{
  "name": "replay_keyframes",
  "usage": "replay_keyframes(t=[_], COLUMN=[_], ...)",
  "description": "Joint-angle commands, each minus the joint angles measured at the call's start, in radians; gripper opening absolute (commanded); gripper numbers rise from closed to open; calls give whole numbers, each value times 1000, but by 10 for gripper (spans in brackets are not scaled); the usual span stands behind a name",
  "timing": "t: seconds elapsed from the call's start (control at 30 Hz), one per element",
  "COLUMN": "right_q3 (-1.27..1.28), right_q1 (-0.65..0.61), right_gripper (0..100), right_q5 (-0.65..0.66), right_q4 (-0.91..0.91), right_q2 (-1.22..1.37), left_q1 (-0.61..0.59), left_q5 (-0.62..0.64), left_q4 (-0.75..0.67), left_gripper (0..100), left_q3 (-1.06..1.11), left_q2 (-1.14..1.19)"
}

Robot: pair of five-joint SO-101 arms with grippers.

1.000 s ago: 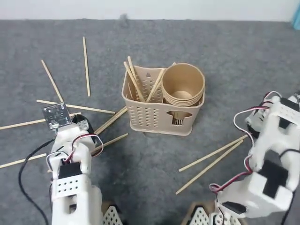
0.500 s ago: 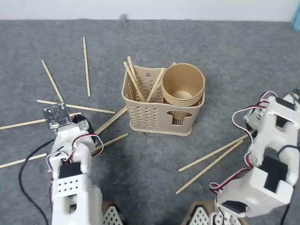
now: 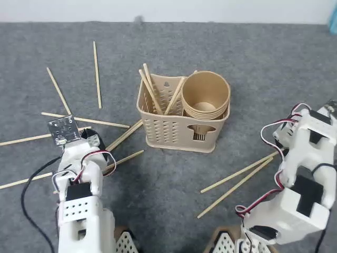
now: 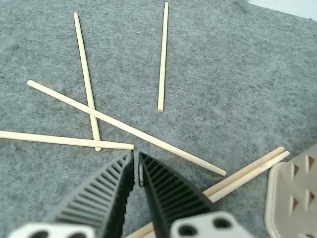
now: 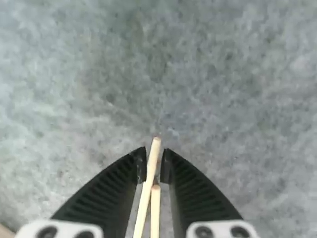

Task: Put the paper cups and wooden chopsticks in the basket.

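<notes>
High view looks down on a grey carpet (image 3: 158,211) with a beige perforated basket (image 3: 168,132) standing near its middle. The basket's right compartment holds a stack of paper cups (image 3: 205,97), upright with mouths up. Its left compartment holds the stowed chopsticks (image 3: 150,90), which lean steeply with their tips above the rim. Toward the carpet's left edge the loose chopsticks (image 3: 84,120) lie flat and scattered. Two point roughly toward the far edge, others run nearly parallel to the near edge, and two lie side by side slanting up to the basket's near left corner. Toward the near right corner a pair of chopsticks (image 3: 239,173) lies flat and almost parallel, long axes slanting from the carpet's middle out toward the right edge, where the far ends reach the right arm (image 3: 308,158). In the right wrist view the right gripper (image 5: 152,153) is low over the carpet with its jaws slightly open around those ends, one stick's tip poking just past the fingertips and the second ending between them. The left arm (image 3: 79,174) stands among the loose sticks. In the left wrist view the left gripper (image 4: 136,161) has its jaws drawn together with nothing between them, its tips just beside the end of one flat chopstick.
</notes>
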Motion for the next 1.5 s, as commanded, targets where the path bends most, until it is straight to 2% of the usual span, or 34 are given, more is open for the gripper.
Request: replay_keyframes(t=[0.0,0.43,0.57,0.63,0.87,1.03,1.2,1.47], right_q3=[-6,-103,-106,-106,-106,-115,-163,-160], right_q1=[-1,-4,-8,-7,27,87,147,180], right_gripper=[59,59,51,2,7,7,7,7], right_q5=[18,23,51,71,80,77,71,25], right_q4=[-15,-7,5,5,8,56,142,156], right_q2=[-8,185,191,189,168,-2,-283,-730], left_q1=[-6,-6,-6,-6,-6,-6,-6,-8], left_q5=[-8,-8,-8,-8,-8,-8,-8,-8], left_q4=[-32,-32,-32,-32,-32,-32,-32,-32], left_gripper=[13,13,13,13,13,13,13,13], left_q3=[-5,-5,-5,-5,-5,-5,-5,-5], left_q2=[-17,-17,-17,-17,-17,-17,-17,-17])
